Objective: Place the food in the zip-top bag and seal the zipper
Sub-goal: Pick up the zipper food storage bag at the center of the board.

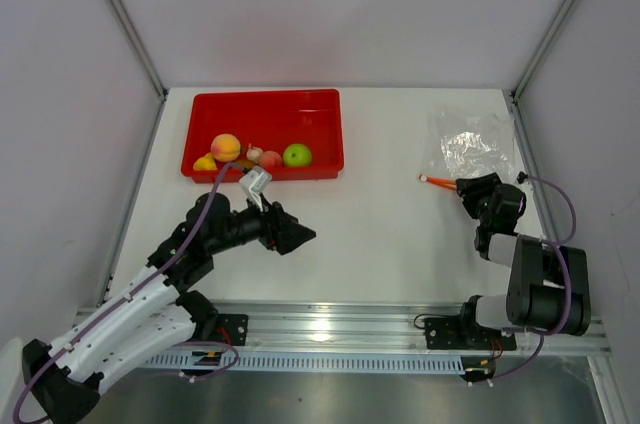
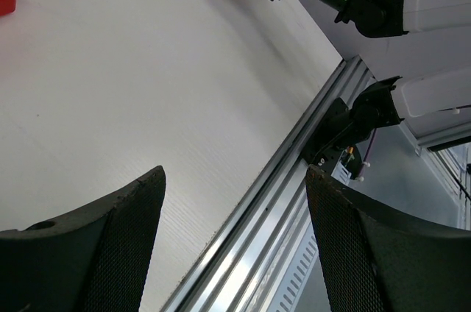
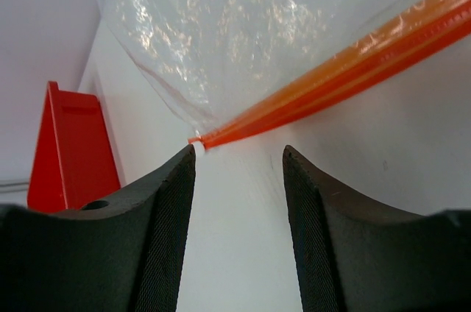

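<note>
The fingers of the right gripper (image 3: 239, 151) stood apart with nothing between them. Just past their tips ran the thin orange-red plastic zipper (image 3: 331, 80), its small white end close to one fingertip. Beyond it spread the clear, crinkly zip-top bag (image 3: 257, 25), lying on the white table (image 1: 380, 244) well to the right of the shallow red plastic tray (image 1: 265, 96).

Only the overhead view showed the toy food inside that tray, all near its front wall: a round green apple (image 1: 297, 155), an orange-yellow peach (image 1: 226, 147), a red-pink fruit (image 1: 270, 159), a yellow piece (image 1: 205, 163) and a small brownish piece (image 1: 254, 153).

The left gripper (image 2: 235, 172) was spread wide and empty, just in front of the tray. Its wrist view caught only a tray corner, the zipper's end and the right arm. The right wrist view showed the tray's outer side, not its contents.
</note>
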{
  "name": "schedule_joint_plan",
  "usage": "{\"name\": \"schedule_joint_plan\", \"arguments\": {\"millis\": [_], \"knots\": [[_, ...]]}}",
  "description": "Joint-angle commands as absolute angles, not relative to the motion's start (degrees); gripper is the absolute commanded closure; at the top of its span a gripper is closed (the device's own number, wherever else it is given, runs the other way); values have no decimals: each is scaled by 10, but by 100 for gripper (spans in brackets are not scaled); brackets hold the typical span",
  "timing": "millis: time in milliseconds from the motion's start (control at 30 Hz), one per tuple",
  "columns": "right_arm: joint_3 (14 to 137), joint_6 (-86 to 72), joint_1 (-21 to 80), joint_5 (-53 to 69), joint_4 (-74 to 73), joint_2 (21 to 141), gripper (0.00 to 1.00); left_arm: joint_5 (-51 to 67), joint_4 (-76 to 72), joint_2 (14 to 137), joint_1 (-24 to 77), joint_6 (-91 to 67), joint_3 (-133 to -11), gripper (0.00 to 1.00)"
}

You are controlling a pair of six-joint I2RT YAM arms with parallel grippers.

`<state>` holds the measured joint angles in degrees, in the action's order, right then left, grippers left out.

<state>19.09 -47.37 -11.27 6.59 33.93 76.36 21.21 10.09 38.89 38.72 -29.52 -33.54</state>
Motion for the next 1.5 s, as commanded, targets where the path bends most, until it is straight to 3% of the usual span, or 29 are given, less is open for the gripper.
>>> {"name": "schedule_joint_plan", "arguments": {"millis": [0,167,267,300,400,467,633,933,1167,1467], "knots": [[188,-491,-119,40,485,805,47,220,69,386,395,-279,-345,21],[202,-531,-133,45,589,905,50,221,66,393,399,-268,-350,21],[228,-547,-138,77,628,977,60,224,66,409,403,-265,-355,21],[233,-559,-139,93,675,994,71,224,67,414,403,-263,-359,21],[228,-573,-139,110,751,1036,92,222,67,434,410,-261,-367,22],[229,-575,-136,131,758,1038,99,207,70,450,424,-258,-373,23],[218,-566,-131,187,729,966,100,151,82,468,488,-246,-397,23],[255,-406,-50,139,285,615,100,-26,143,470,596,-237,-424,27],[311,-359,32,145,-39,434,100,-155,174,497,711,-222,-476,30],[344,-337,94,187,-285,248,100,-285,171,566,845,-211,-552,30]]}}
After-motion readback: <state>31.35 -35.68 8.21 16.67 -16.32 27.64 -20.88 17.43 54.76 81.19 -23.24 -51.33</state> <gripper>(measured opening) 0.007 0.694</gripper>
